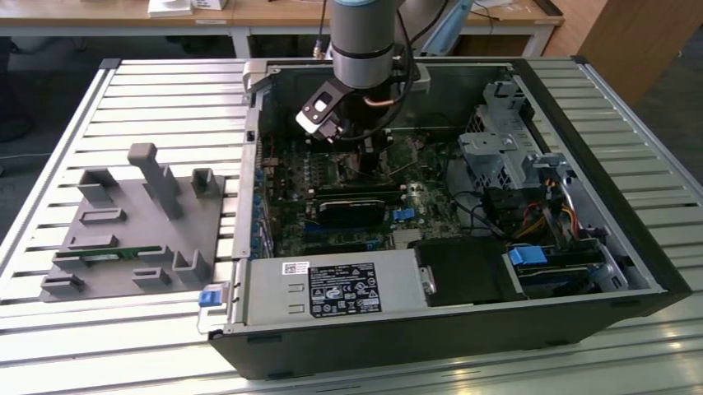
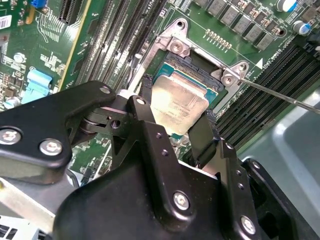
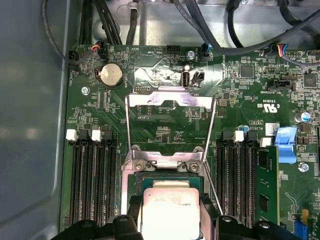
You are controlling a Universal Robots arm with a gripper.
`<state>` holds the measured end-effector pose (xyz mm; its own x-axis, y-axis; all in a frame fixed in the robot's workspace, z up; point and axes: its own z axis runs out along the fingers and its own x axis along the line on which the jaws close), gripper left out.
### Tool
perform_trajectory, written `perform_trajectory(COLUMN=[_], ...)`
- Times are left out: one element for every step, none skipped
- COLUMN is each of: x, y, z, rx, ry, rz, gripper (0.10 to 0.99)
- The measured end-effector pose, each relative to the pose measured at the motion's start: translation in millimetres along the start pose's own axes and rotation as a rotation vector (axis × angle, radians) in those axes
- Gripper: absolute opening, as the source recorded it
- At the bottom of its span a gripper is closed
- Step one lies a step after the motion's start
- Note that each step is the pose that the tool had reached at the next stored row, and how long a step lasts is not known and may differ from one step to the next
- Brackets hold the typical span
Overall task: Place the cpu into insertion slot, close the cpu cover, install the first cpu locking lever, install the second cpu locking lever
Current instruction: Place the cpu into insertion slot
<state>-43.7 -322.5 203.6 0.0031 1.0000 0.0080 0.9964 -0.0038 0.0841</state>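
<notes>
- The arm point(image 1: 363, 33) comes down into the open case point(image 1: 439, 350) from 12 o'clock in the exterior view, low over the motherboard.
- In the second wrist view, the gripper point(image 2: 176, 117) is open wide across the cpu point(image 2: 179, 102), with black fingers point(image 2: 150, 130) on two opposite edges.
- The cpu sits squarely over the socket point(image 2: 212, 94). Seated or just above it? Can't tell.
- The cpu cover point(image 3: 170, 98) is swung open off the socket's hinge edge, well clear of the chip.
- A thin locking lever point(image 2: 280, 95) juts free from one socket corner.
- It's tight at the sides: memory slots point(image 3: 92, 180) flank the socket, just beside the fingers. A grey wall point(image 3: 30, 125) runs past one bank.
- Around the arm in the exterior view, the drive cage point(image 1: 500, 156) is at 3 o'clock and the power supply point(image 1: 329, 288) at 6.
- A grey fixture point(image 1: 132, 230) lies outside the case at 9, on the slatted table point(image 1: 110, 350).
</notes>
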Motion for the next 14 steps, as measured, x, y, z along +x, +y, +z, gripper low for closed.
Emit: perform_trajectory(x=[0.3, 0.5, 0.6, 0.6, 0.6, 0.6, 0.6, 0.6, 0.6, 0.6, 0.6, 0.6, 0.6, 0.6], y=[-0.1, -0.1, -0.1, -0.1, -0.2, -0.2, -0.3, -0.3, -0.3, -0.3, -0.3, -0.4, -0.4, -0.4], z=[0.6, 1.1, 1.6, 2.0, 2.2, 2.4, 2.7, 3.0, 3.3, 3.6, 3.8, 4.2, 4.6, 5.0], rx=[0.000, 0.000, 0.000, 0.001, 0.001, 0.001, 0.001, 0.001, 0.001, 0.001, 0.001, 0.001, 0.001, 0.001], ry=[0.0000, -0.0001, -0.0002, -0.0002, -0.0003, -0.0004, -0.0003, -0.0004, -0.0004, -0.0003, -0.0004, -0.0004, -0.0005, -0.0009], rz=[0.000, 0.001, 0.002, 0.002, 0.003, 0.004, 0.004, 0.004, 0.004, 0.004, 0.004, 0.004, 0.004, 0.004], gripper=[0.541, 0.541, 0.541, 0.541, 0.541, 0.541, 0.541, 0.541, 0.541, 0.541, 0.541, 0.541, 0.541, 0.541])
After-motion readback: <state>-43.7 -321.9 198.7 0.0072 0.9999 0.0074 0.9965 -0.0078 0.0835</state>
